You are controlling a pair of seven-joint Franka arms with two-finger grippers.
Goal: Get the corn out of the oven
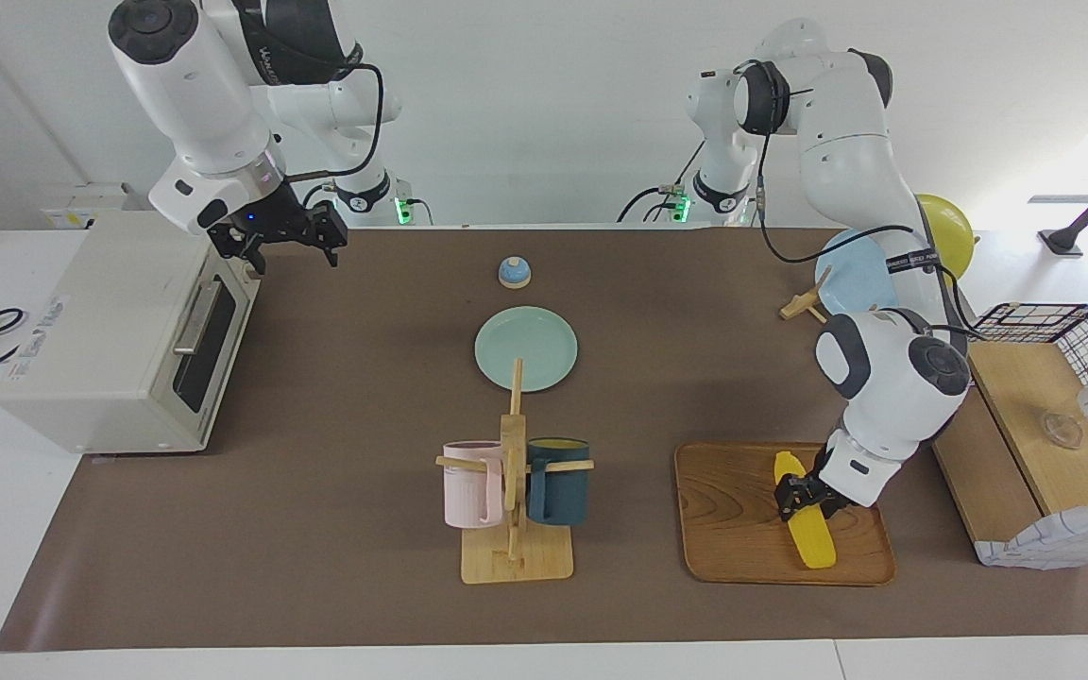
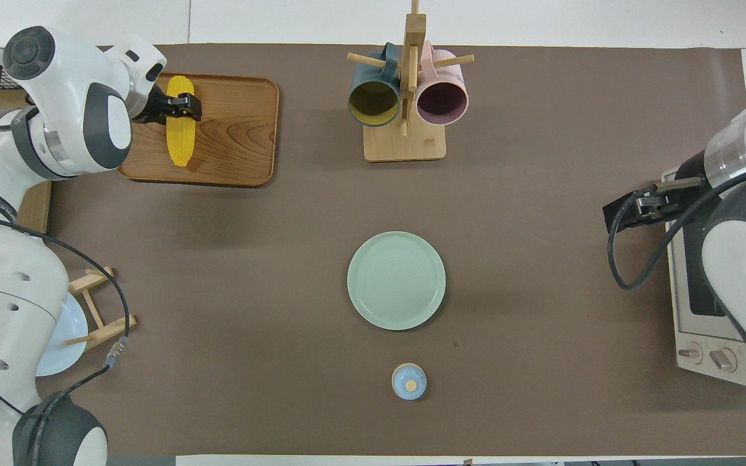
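Note:
The corn (image 1: 814, 540) (image 2: 178, 141), a bright yellow cob, lies flat on the wooden tray (image 1: 733, 529) (image 2: 237, 129) at the left arm's end of the table. My left gripper (image 1: 797, 491) (image 2: 182, 108) is down on the corn near one end. The off-white oven (image 1: 100, 321) (image 2: 703, 323) stands at the right arm's end, its dark glass door (image 1: 206, 351) closed. My right gripper (image 1: 289, 247) (image 2: 625, 212) hangs open in the air beside the oven's top front corner, over the brown mat, holding nothing.
A green plate (image 1: 525, 348) lies mid-table, with a small blue bell (image 1: 514, 272) nearer the robots. A wooden rack (image 1: 514, 491) carries a pink and a dark blue mug. A blue plate (image 1: 851, 274) stands in a holder near a wooden box (image 1: 1035, 425).

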